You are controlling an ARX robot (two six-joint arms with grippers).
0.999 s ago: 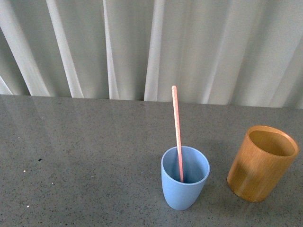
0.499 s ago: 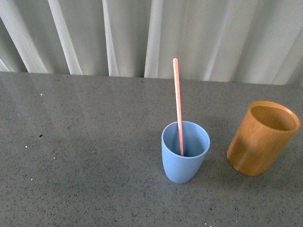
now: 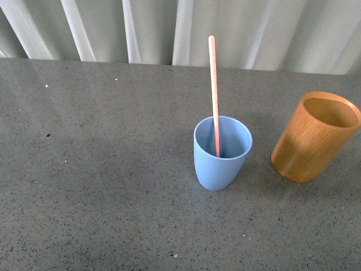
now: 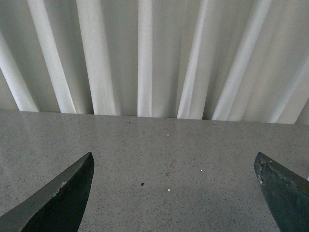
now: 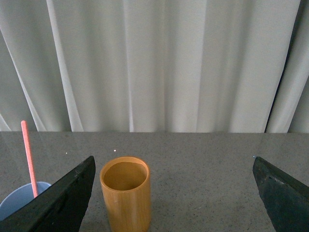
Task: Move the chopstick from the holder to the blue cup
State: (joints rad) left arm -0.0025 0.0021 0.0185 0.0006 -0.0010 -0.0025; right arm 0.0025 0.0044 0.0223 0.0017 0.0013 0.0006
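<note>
dark grey end effector [image 4: 174,193], wedge-shaped fingers [image 5: 63,203]

chopstick [image 3: 214,90] lower end hidden in blue cup [image 3: 220,164] | holder [image 3: 311,138] clipped at frame edge

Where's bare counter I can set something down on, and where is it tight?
The grey speckled countertop is bare all along the left, from the white curtain to the near edge. It is tight on the right, between the light blue plastic cup, holding the tall pink chopstick, and the orange-brown wooden holder.
</note>
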